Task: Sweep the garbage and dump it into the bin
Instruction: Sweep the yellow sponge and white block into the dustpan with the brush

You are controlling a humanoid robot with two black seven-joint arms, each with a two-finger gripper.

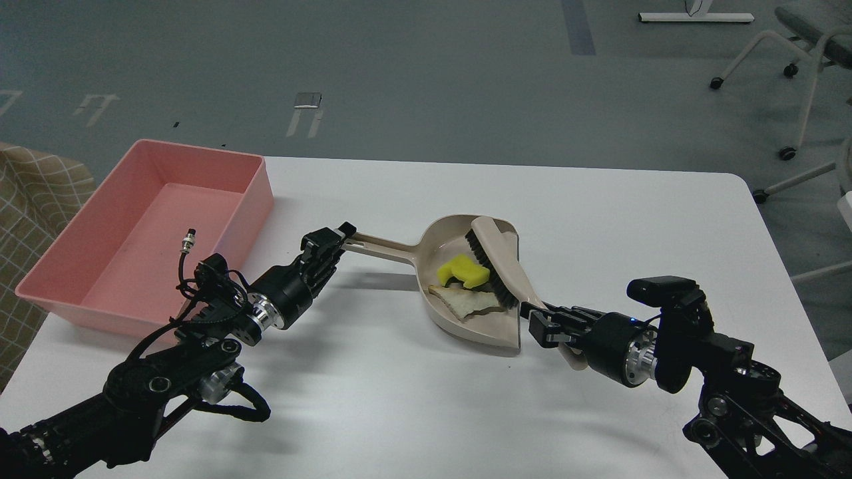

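Observation:
The beige dustpan [446,263] lies mid-table, its handle pointing left. My left gripper [331,247] is shut on the handle's end. My right gripper [542,326] is shut on the handle of the beige black-bristled brush [496,259], whose head lies inside the pan's mouth. The garbage sits in the pan, left of the bristles: the yellow chunk [460,270] and the whitish-tan strip [460,301]. The pink bin [143,233] stands at the table's far left with nothing in it.
The white table [599,219] runs to its right edge near my right arm. A checked cloth [36,193] lies left of the bin. Chair legs on castors [785,86] stand on the floor beyond the table.

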